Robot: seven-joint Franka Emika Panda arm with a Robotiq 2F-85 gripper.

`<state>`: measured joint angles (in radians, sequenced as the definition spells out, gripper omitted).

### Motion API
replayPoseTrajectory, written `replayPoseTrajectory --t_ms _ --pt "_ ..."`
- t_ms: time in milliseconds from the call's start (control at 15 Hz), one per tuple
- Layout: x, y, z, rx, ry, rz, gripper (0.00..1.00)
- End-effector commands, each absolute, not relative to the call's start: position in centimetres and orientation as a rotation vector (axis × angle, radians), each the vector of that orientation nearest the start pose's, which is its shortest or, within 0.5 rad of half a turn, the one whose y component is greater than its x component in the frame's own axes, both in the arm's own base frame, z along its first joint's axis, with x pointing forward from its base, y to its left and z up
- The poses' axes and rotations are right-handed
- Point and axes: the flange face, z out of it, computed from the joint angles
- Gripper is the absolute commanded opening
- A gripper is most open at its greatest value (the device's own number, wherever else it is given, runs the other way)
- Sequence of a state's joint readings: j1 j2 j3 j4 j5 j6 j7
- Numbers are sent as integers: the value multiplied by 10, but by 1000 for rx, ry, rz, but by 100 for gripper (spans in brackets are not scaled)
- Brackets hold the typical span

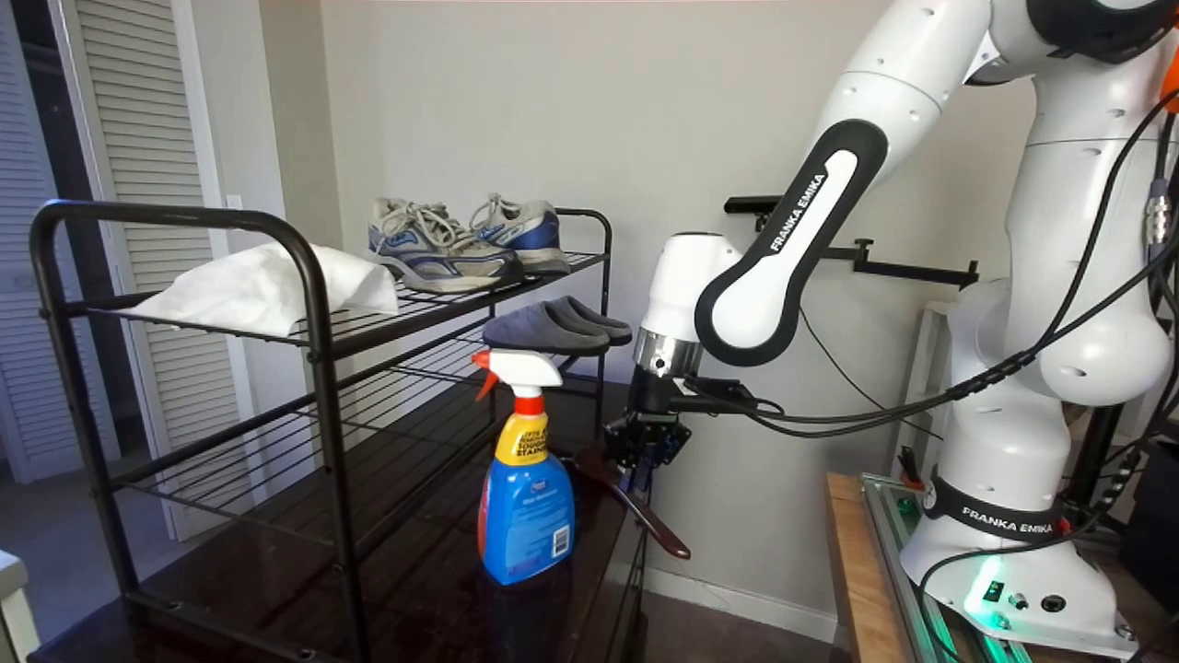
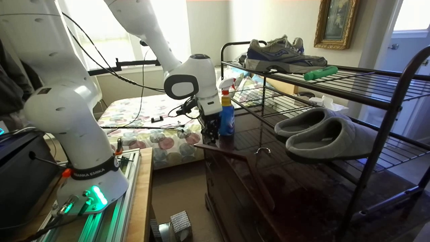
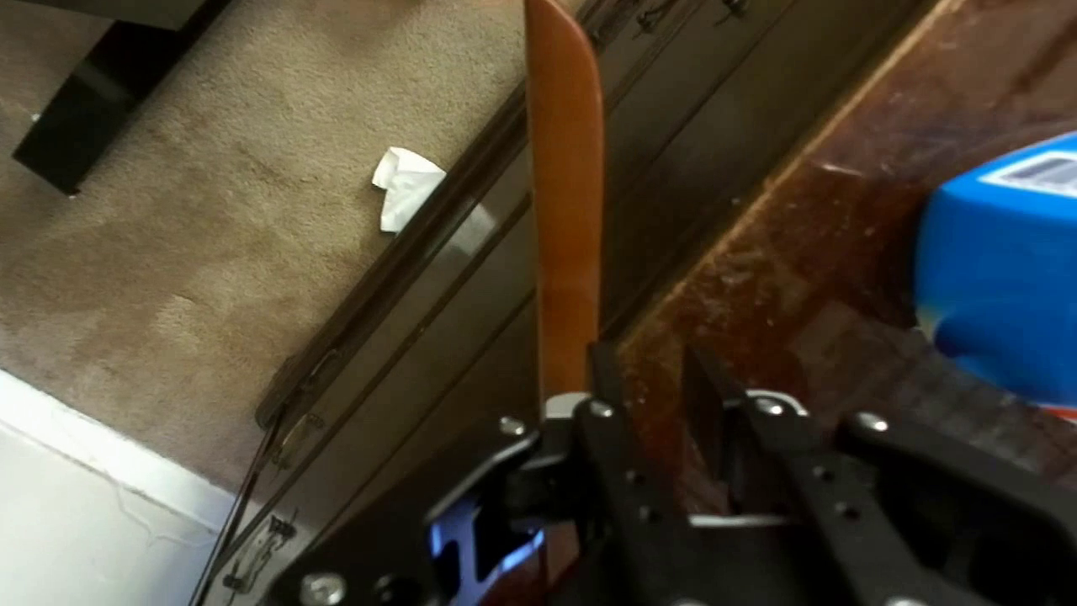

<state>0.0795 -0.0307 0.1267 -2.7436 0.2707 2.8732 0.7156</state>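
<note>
A brown wooden hanger [image 1: 649, 523] lies at the dresser's edge, one arm sticking out past it. Its metal hook [image 2: 262, 150] shows in an exterior view. My gripper [image 3: 648, 362] points down close over the hanger, jaws a little apart. Bare dresser top shows through the gap, with nothing held. In the wrist view the hanger [image 3: 570, 210] runs beneath the left-hand finger, outside the gap; whether they touch I cannot tell. A blue spray bottle [image 1: 528, 502] with yellow label and white-and-red trigger stands upright beside the gripper, to the right in the wrist view.
The dark dresser top [image 1: 433, 575] bears a black wire rack [image 1: 332, 460]. Sneakers [image 1: 451, 253], a white cloth [image 1: 244, 290] and a green tube [image 2: 320, 73] lie on its upper shelf, grey slippers [image 2: 322, 141] on the lower. A bed [image 2: 151, 114] stands beyond.
</note>
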Motion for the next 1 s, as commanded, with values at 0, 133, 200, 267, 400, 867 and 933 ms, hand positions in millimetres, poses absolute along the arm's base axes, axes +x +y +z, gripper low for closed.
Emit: replayPoseTrajectory --t_ms 0,133,200,267,400,867,933 --pt "399 76 281 -2761 1094 -232 6" --pt "405 80 291 -2753 1095 -230 6" --pt "404 81 294 -2751 1099 -232 6" --pt "403 82 294 -2756 1127 -227 6" --pt "401 78 290 -2790 1239 -215 6" --pt "392 83 278 -2846 1277 -148 46" --pt "392 83 278 -2845 1278 -148 54"
